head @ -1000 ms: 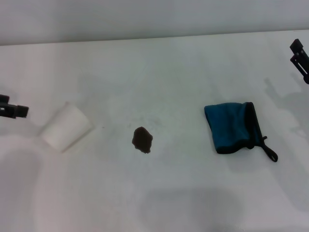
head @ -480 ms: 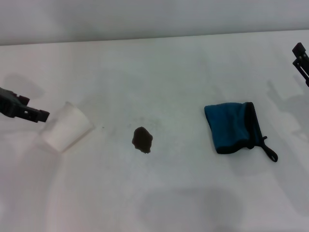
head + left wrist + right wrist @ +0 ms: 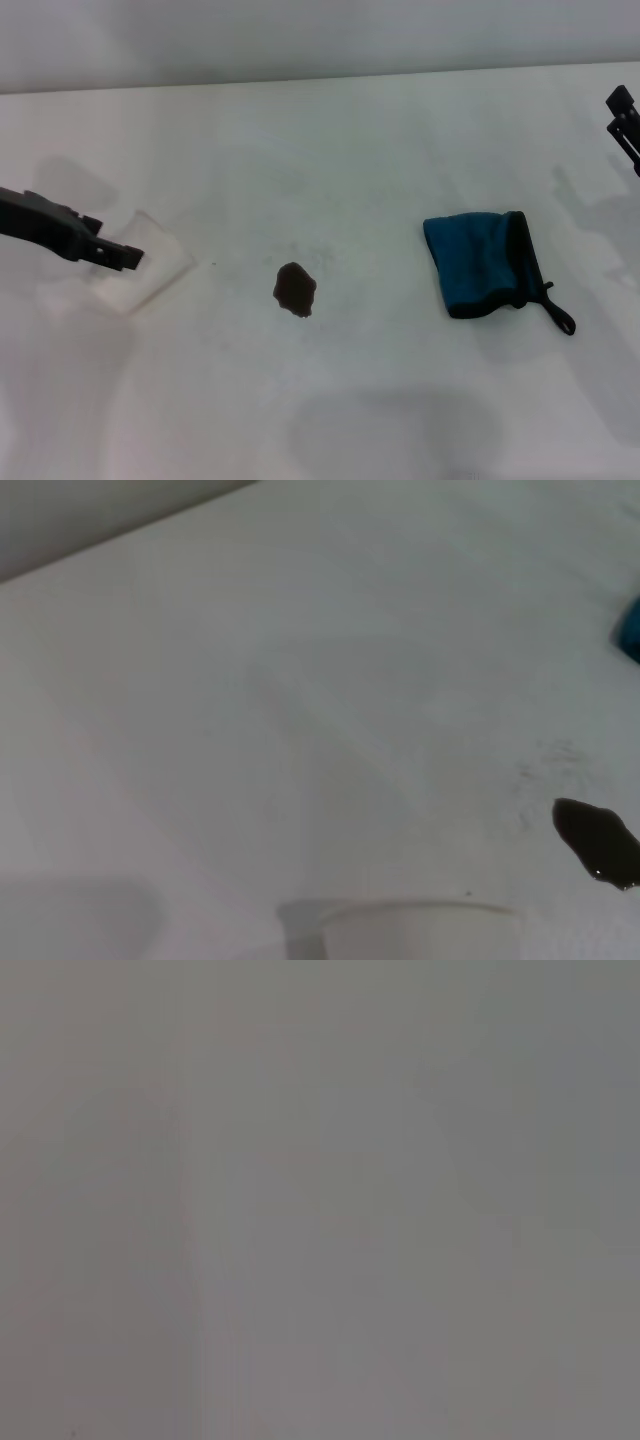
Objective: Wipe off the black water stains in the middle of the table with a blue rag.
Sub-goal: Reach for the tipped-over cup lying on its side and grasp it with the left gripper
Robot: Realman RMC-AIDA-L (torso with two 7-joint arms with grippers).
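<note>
Left claw (image 3: pixel 125 257) reaching in from the left edge, over the white paper cup (image 3: pixel 150 278) lying on its side; fingers apart or together: cannot tell. Right claw (image 3: pixel 625 125) up at the far right edge, state likewise unclear. Black water stains (image 3: pixel 294 288) mid-counter (image 3: pixel 350 150); blue rag (image 3: pixel 482 264) lying flat to their right, well apart, untouched

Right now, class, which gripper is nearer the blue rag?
The right. The right gripper hangs at the table's far right edge, just beyond the rag. The left gripper is at the table's left side over the paper cup, short of the stain.
</note>
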